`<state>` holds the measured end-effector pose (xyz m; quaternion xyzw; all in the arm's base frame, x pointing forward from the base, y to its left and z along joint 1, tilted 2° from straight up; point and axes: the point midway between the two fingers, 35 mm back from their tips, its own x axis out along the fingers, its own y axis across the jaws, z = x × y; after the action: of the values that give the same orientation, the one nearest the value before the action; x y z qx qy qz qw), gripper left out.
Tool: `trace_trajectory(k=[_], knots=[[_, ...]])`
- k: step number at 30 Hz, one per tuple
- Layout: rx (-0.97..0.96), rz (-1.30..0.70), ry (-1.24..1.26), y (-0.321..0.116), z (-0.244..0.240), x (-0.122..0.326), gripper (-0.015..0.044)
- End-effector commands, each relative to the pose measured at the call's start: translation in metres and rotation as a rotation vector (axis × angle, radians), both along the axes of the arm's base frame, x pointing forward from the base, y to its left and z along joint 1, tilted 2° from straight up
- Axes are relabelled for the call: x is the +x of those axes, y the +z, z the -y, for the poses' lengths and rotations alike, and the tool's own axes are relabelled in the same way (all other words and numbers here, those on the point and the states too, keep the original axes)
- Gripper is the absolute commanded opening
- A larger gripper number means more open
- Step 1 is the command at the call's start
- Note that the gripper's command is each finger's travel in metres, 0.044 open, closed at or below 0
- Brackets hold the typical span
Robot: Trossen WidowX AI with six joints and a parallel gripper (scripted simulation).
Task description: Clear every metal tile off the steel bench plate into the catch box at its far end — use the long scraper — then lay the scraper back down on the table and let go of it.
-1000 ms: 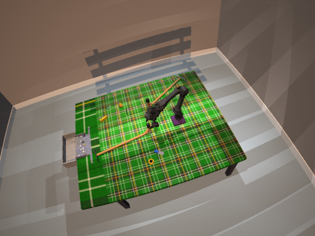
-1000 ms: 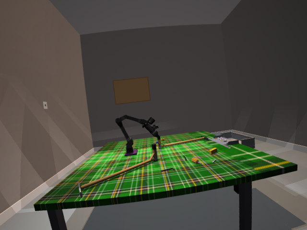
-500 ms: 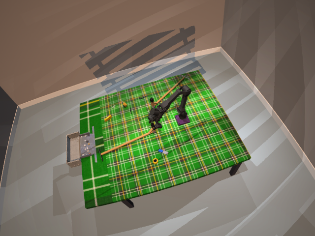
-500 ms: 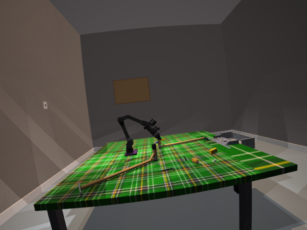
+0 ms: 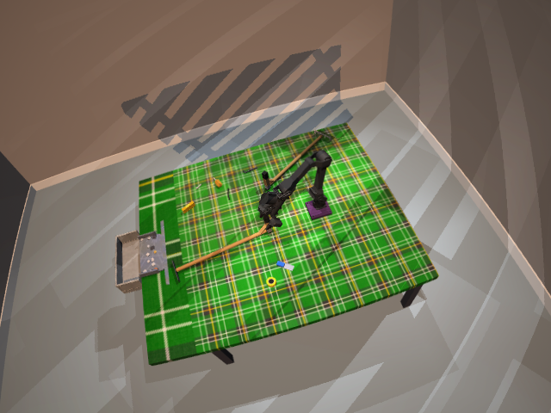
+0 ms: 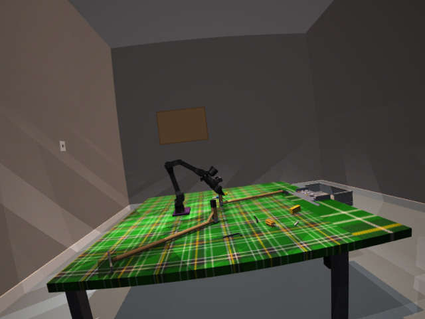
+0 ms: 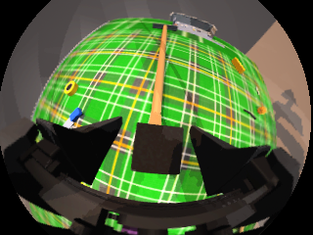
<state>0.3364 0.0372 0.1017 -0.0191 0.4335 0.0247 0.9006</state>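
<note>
The long scraper [image 5: 222,249] [image 6: 254,197] [image 7: 160,69] lies with its wooden shaft along the table, its dark head beside the steel plate [image 5: 161,250]. Its near end has an upright grip with a dark square top [image 7: 157,149]. My gripper [image 5: 269,225] [image 6: 222,193] [image 7: 156,124] is open, low over that grip; the wrist view shows the square top between the spread fingers, with a gap on both sides. Several small metal tiles [image 5: 148,255] lie scattered on the plate. The catch box [image 5: 128,286] [image 6: 346,197] [image 7: 188,21] adjoins the plate's far end.
A second long-shafted tool [image 5: 295,158] [image 6: 165,239] lies on the other side, its upright grip close to the arm. A yellow block [image 5: 188,206] [image 6: 295,209] [image 7: 238,65], an orange-handled tool [image 5: 218,182] [image 6: 269,222], a blue-and-white item [image 5: 284,265] and a yellow ring [image 5: 267,281] lie about.
</note>
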Motion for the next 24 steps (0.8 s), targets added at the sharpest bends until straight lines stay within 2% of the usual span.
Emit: trace_trajectory(k=[1,11,19,21,24], knots=[[0.0,0.001,0.0,0.0005,0.0,0.0,0.0361],[0.0,0.001,0.0,0.0005,0.0,0.0,0.0099],[0.0,0.001,0.0,0.0005,0.0,0.0,0.0045],[0.0,0.001,0.0,0.0008,-0.0001,0.0,0.0],[-0.001,0.001,0.001,0.0017,-0.0003,0.0,0.0]])
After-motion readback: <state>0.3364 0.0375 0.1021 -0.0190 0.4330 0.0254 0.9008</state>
